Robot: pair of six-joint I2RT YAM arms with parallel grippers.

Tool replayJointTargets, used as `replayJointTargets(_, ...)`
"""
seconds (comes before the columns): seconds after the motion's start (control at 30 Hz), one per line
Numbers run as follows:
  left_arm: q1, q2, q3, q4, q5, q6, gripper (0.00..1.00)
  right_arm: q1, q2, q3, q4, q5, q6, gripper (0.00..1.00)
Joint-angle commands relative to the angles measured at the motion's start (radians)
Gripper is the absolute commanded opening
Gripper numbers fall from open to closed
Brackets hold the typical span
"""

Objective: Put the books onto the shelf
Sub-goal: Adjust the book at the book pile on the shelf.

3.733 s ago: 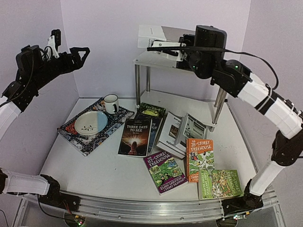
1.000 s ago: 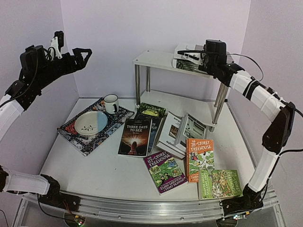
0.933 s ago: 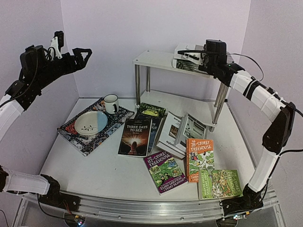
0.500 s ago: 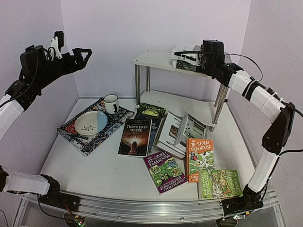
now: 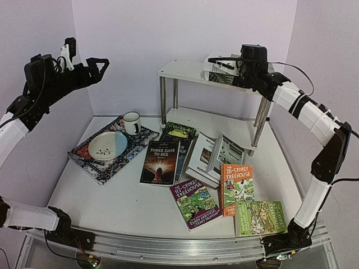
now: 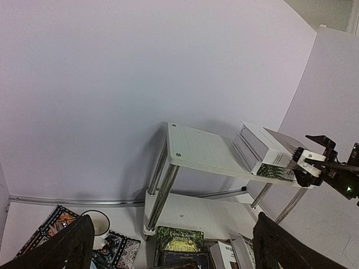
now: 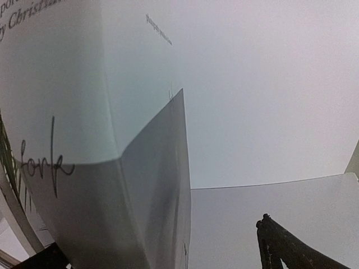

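Left claw (image 5: 99,65) hangs high at far left, above the tabletop (image 5: 129,210), fingers spread wide, holding nothing. Below it, a patterned mat (image 5: 90,165) lies flat with a plate (image 5: 107,145) on it and a mug (image 5: 132,122) at its far corner. Centre: books loose on the tabletop, namely a dark novel "Three Days to See" (image 5: 161,162), a green-covered book (image 5: 179,131) just behind it, white books (image 5: 210,156) partly overlapping each other, and purple (image 5: 195,203), orange (image 5: 236,188) and green (image 5: 259,217) Treehouse paperbacks near the front. The shelf (image 5: 182,70) stands at the back. On the right end of its top board, white hardbacks (image 6: 255,147) lie flat, stacked. Right claw (image 5: 217,63) sits at the stack's end, spread; in the wrist view one finger (image 7: 280,246) stands clear of the white cover.
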Motion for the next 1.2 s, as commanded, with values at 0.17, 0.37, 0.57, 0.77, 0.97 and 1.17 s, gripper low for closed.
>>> replayJointTargets(0.17,-0.001,-0.013,-0.002,0.027,0.008,-0.009,1.0,0.008,-0.054,0.022,-0.075,0.044,0.046,0.98)
replayJointTargets(0.37,-0.001,-0.013,-0.003,0.027,0.008,-0.011,1.0,0.011,-0.057,0.026,-0.118,0.045,0.075,0.98)
replayJointTargets(0.57,-0.001,-0.018,-0.004,0.027,0.01,-0.013,1.0,0.016,-0.06,0.032,-0.17,0.039,0.101,0.98)
replayJointTargets(0.77,-0.001,-0.017,-0.007,0.027,0.011,-0.016,1.0,0.018,-0.062,0.038,-0.224,0.021,0.141,0.98)
replayJointTargets(0.97,-0.001,-0.018,-0.007,0.027,0.01,-0.016,1.0,0.019,-0.055,0.057,-0.258,0.008,0.167,0.98)
replayJointTargets(1.17,-0.001,-0.017,-0.007,0.027,0.009,-0.016,1.0,0.029,-0.05,0.092,-0.264,-0.011,0.176,0.98)
